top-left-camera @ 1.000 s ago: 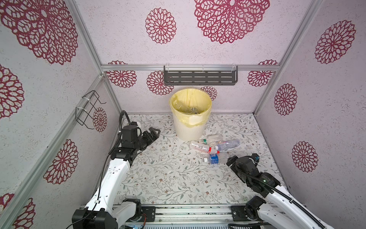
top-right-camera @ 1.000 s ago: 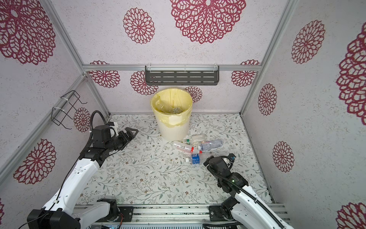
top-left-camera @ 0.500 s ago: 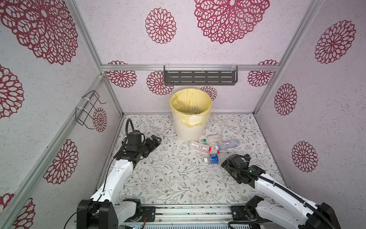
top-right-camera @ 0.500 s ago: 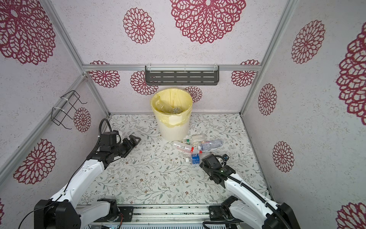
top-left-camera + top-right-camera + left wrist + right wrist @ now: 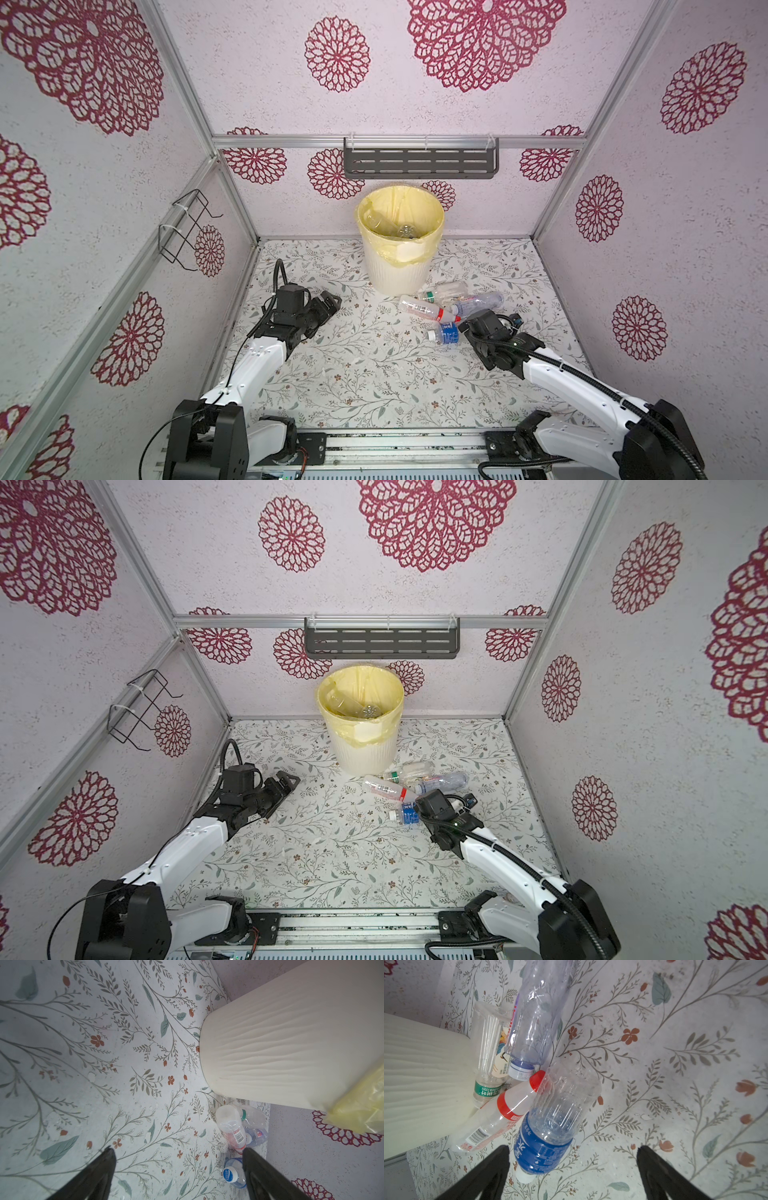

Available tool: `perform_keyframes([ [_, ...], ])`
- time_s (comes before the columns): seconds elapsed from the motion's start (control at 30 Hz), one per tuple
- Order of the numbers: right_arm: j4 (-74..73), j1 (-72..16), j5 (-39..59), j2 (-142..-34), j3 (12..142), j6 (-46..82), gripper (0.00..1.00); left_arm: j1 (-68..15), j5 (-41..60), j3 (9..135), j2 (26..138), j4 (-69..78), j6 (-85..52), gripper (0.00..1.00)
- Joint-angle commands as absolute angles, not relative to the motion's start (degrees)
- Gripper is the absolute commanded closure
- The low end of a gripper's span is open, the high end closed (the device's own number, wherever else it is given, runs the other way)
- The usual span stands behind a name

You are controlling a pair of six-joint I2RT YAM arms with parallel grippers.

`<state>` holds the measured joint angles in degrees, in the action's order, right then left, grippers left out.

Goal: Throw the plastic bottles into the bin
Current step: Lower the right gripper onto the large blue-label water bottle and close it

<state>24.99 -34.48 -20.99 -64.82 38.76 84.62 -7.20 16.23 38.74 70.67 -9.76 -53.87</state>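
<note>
We see some bottles (image 5: 405, 230) in the bin (image 5: 395, 276); four bottles (image 5: 419, 308) lie on the bench (image 5: 374, 374), right of centre. Our left pincer (image 5: 178, 1150) and right pincer (image 5: 573, 1147) gape wide, empty.

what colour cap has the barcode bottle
Red; the cap shows best in the right wrist view.

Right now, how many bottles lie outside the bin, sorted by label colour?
Blue-label bottle: 1
Red-label bottle: 1
Green-label bottle: 1
Clear violet-tinted bottle: 1
Total: 4 outside the bin; those inside cannot be counted.
</note>
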Motion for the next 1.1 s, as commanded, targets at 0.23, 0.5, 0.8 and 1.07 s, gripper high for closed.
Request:
perform_keyframes([
  [0.23,22.4,-33.7,-21.6,-74.8,44.4,89.4,0.01,-8.1,17.5,38.6,72.2,-6.6,-54.3,0.03],
  [0.5,18.6,-32.7,-21.8,-80.3,44.9,90.4,0.03,-8.0,14.5,38.9,70.8,-11.4,-52.6,0.03],
  [0.8,18.3,-31.4,-18.3,-87.9,47.3,90.4,0.09,-7.9,12.7,39.8,70.5,-13.7,-52.6,0.03],
  [1.07,16.0,-31.5,-18.1,-86.5,42.5,92.9,0.17,-7.9,12.5,40.2,70.7,-14.3,-52.4,0.03],
])
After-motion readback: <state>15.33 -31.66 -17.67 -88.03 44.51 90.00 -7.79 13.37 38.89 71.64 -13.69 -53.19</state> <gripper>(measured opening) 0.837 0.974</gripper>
